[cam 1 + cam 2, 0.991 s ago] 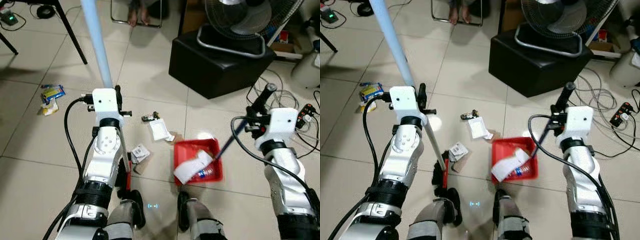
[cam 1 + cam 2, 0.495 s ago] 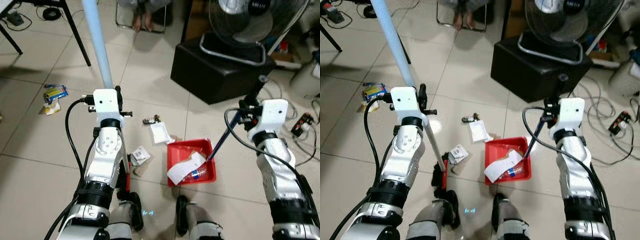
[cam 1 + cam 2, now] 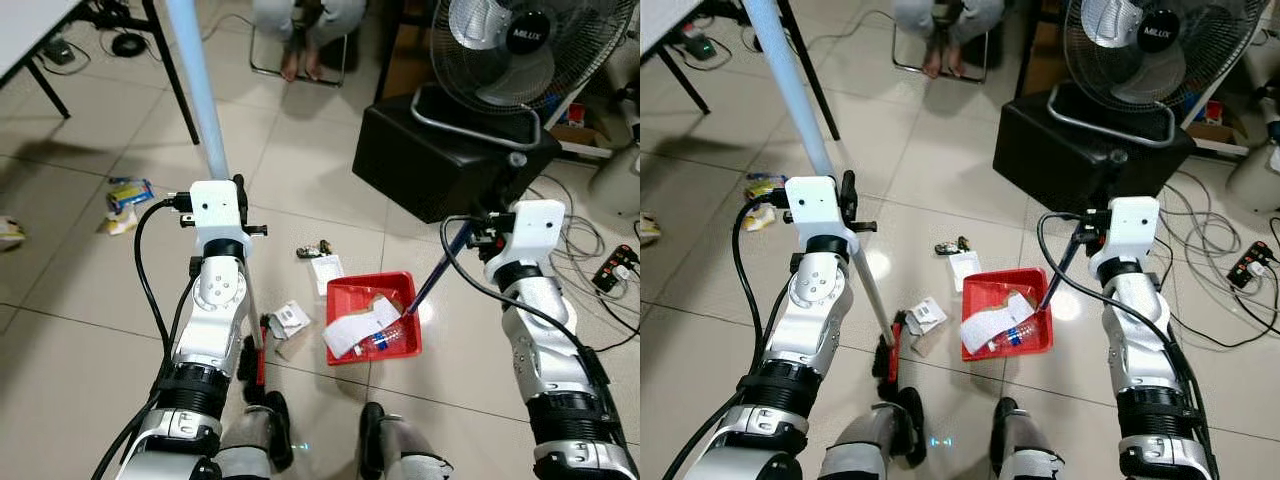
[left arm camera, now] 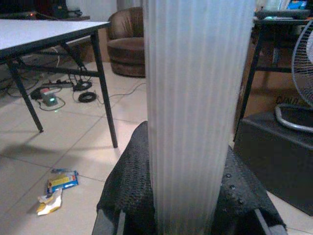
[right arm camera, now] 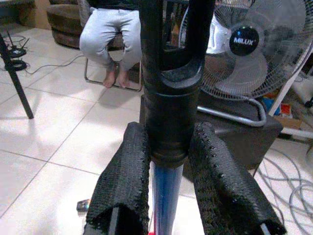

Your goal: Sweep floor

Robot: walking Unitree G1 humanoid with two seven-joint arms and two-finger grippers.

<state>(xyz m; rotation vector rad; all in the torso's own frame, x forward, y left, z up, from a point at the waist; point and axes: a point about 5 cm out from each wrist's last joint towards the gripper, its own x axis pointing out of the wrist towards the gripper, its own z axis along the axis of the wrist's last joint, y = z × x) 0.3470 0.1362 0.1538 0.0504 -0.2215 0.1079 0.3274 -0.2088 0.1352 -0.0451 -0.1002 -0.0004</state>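
My left gripper (image 3: 236,200) is shut on the pale blue broom handle (image 3: 195,90), seen close between its pads (image 4: 127,191). The red and black broom head (image 3: 258,360) rests on the tiles by my feet. My right gripper (image 5: 168,142) is shut on the black-capped blue handle (image 3: 440,275) of the red dustpan (image 3: 345,292), which sits on the floor to the right of the broom head. White paper (image 3: 350,333) and a small bottle (image 3: 385,338) lie in the pan. A crumpled wrapper (image 3: 290,320), a white packet (image 3: 326,268) and a small dark item (image 3: 312,250) lie on the floor between broom and pan.
A fan (image 3: 525,50) stands on a black box (image 3: 450,150) ahead right, with cables and a power strip (image 3: 620,265) beside it. A blue and yellow wrapper (image 3: 128,192) lies at left. Table legs (image 3: 170,60) and a seated person (image 3: 305,30) are ahead.
The camera has shifted, showing more of the room ahead. My right gripper has moved forward and inward, drawing the dustpan leftward nearer the litter. The left arm and broom have moved slightly.
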